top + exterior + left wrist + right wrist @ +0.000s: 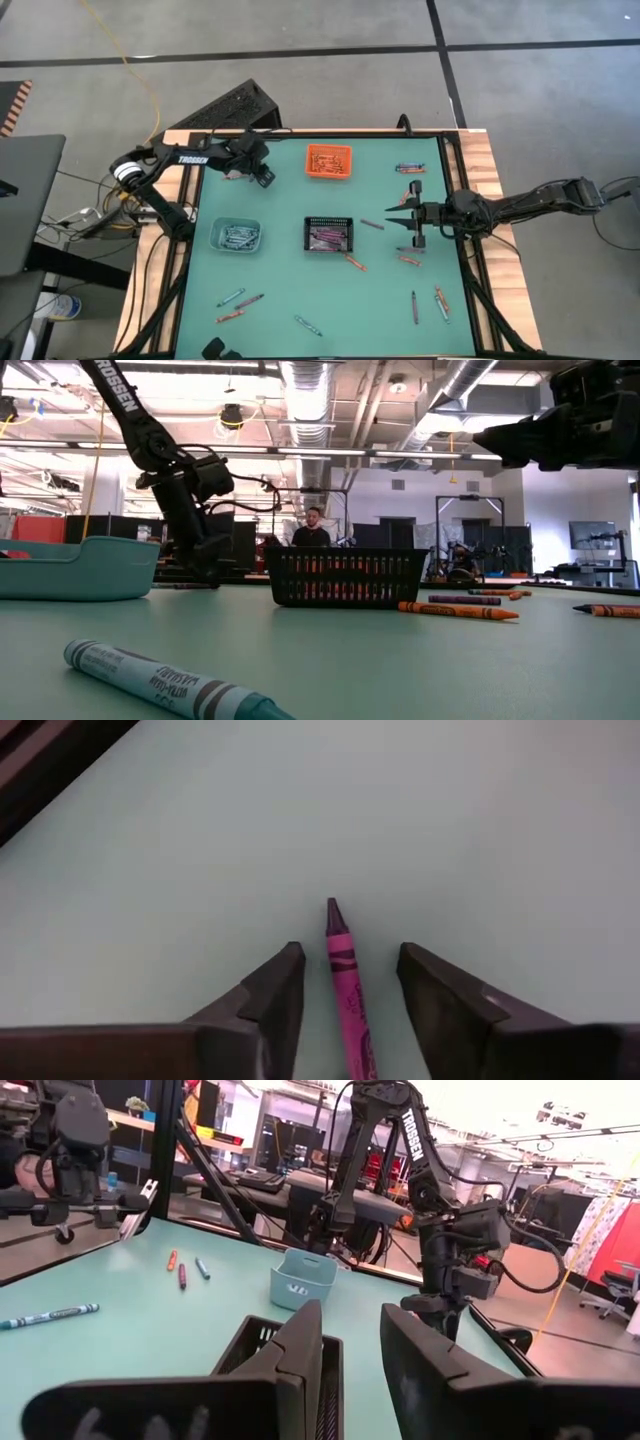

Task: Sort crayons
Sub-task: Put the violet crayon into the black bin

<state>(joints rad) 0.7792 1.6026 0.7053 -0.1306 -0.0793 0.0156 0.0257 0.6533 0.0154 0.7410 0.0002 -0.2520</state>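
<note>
left gripper point(345, 982) hovering at the far left of the table point(330, 300), fingers apart around a pink crayon point(345, 990) (lying flat), right gripper point(402, 222) apart mid-right, crayons point(425, 303) lying scattered

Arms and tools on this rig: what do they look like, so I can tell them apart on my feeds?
Both arms are dark, jointed links. The left arm bears white TROSSEN lettering and a white band near its base; black cables loop by its wrist in the low view. The right arm shows no lettering from above. The left tool and the right tool each have two dark, wedge-shaped fingers.
</note>
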